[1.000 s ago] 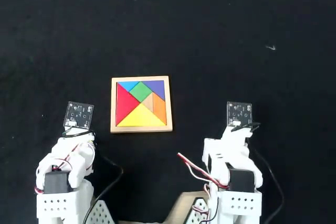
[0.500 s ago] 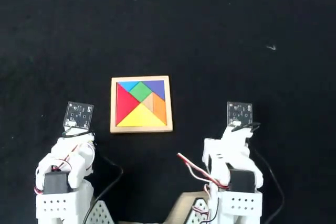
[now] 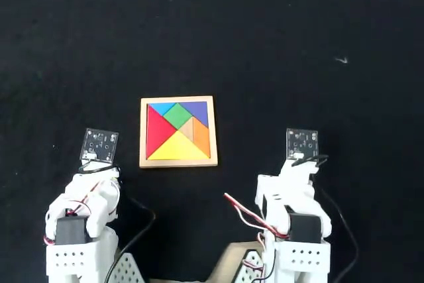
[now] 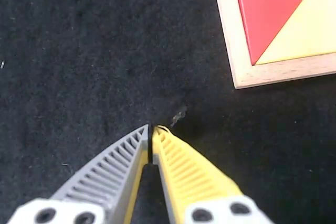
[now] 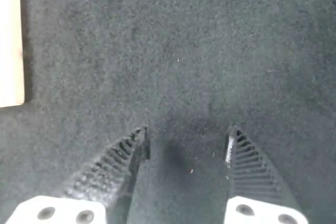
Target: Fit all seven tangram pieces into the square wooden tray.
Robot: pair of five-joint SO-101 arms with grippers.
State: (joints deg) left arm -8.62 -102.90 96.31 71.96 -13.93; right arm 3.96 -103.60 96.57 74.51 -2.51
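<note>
Our left gripper point(image 4: 150, 129) sits pressed together, our right gripper point(image 5: 186, 140) spread, both empty near the tray point(image 3: 177, 164). We judge the tangram pieces point(image 3: 175, 147) seated; best we avoid nudging it.

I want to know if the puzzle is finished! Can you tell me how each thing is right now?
wooden tray: lying flat, full.
tangram pieces: all seven flat inside the tray, no gaps showing.
left gripper: shut, empty, over the black cloth near a tray corner.
right gripper: open, empty, over the cloth.
</note>
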